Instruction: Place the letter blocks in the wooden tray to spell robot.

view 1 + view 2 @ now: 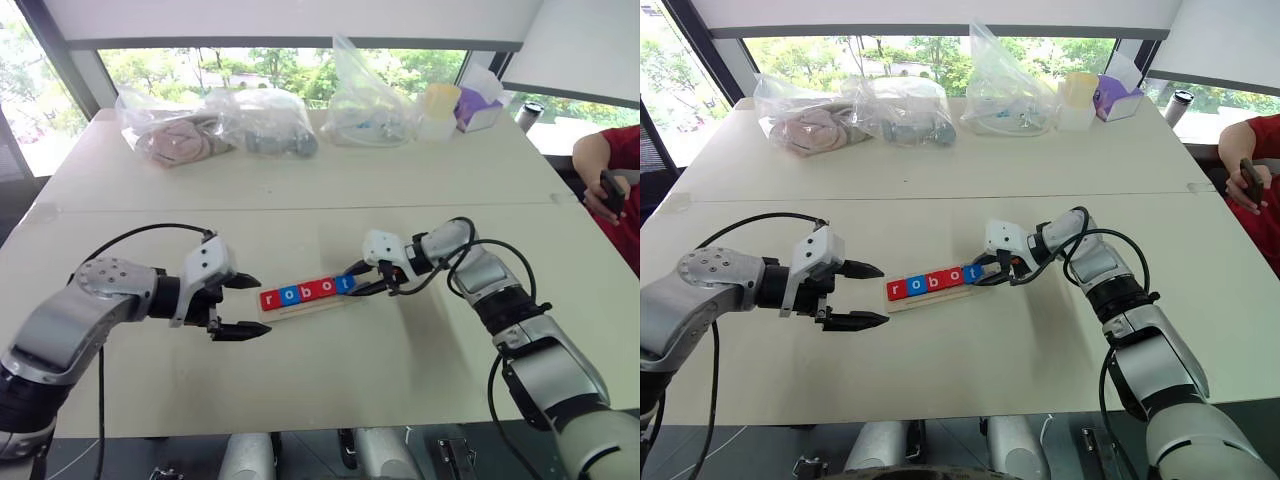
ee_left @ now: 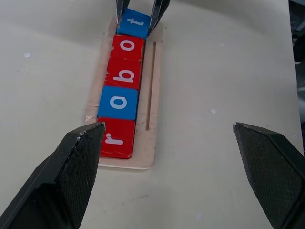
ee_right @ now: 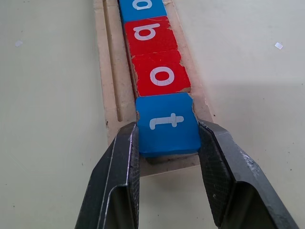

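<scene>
My right gripper is clamped on the blue t block, one finger against each side of it. That block sits at the right end of the tray, touching the red o next to it. My left gripper hangs with its fingers spread wide and nothing between them, just off the tray's left end and clear of it.

The tray lies near the middle of the table, well back from the front edge. Its long axis runs left to right, with the right end tipped a little toward the far edge. The five blocks fill it in one row and read r, o, b, o, t from left to right.

My left wrist view looks down the whole row from the r end and shows a thin groove in the wood running alongside the blocks. My right wrist view shows chipped corners on the t and red o blocks. The head views show bags along the far edge and a person's hand past the right edge.
</scene>
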{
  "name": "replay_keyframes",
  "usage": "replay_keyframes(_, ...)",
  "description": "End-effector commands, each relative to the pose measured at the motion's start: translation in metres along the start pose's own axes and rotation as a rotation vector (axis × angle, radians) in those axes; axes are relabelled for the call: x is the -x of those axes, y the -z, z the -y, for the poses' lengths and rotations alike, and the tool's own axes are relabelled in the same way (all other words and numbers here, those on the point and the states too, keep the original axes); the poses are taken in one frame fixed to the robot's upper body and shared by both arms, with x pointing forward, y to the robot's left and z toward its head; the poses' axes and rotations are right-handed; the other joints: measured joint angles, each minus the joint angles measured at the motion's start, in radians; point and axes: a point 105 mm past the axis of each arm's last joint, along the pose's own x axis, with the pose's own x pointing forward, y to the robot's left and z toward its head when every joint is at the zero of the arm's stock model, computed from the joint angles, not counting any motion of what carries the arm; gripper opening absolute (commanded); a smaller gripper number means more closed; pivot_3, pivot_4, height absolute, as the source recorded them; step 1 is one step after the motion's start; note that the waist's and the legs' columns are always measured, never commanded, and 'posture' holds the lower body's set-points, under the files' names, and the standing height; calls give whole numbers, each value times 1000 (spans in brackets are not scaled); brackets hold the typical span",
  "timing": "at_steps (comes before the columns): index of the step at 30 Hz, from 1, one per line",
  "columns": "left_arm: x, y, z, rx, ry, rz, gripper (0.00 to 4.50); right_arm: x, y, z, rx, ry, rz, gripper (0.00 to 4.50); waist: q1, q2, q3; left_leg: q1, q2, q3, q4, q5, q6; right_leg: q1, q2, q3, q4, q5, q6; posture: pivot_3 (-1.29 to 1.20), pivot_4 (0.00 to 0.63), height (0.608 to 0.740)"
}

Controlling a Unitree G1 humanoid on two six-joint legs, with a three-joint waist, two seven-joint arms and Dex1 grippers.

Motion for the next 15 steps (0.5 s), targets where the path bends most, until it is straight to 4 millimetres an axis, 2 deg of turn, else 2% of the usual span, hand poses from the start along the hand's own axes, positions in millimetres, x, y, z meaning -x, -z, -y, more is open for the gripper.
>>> replay_keyframes(1,2,-8,2,-28,0,21,4500,0,-7,3,20,2,16,2191,0,0,0,1,0,0,0,0,0,0,0,0,0,0,0,0,150,740)
replay_keyframes(3,2,-8,2,-27,0,21,4500,0,-8,7,38,32,16,2967,0,0,0,1,0,0,0,0,0,1,0,0,0,0,0,0,150,740)
replay_keyframes(5,2,-8,2,-26,-1,21,4500,3,-11,11,44,61,25,4023,1,0,0,1,0,0,0,0,0,1,0,0,0,0,0,0,150,740)
replay_keyframes(10,2,-8,1,-27,-4,23,4500,19,-17,17,39,129,55,4023,3,0,0,1,0,1,0,0,0,1,0,1,0,0,0,0,150,740)
replay_keyframes(15,5,-8,-1,-26,-13,22,4500,40,-21,13,-16,201,106,4023,5,0,0,0,0,1,0,0,0,1,0,1,-1,0,0,0,150,740)
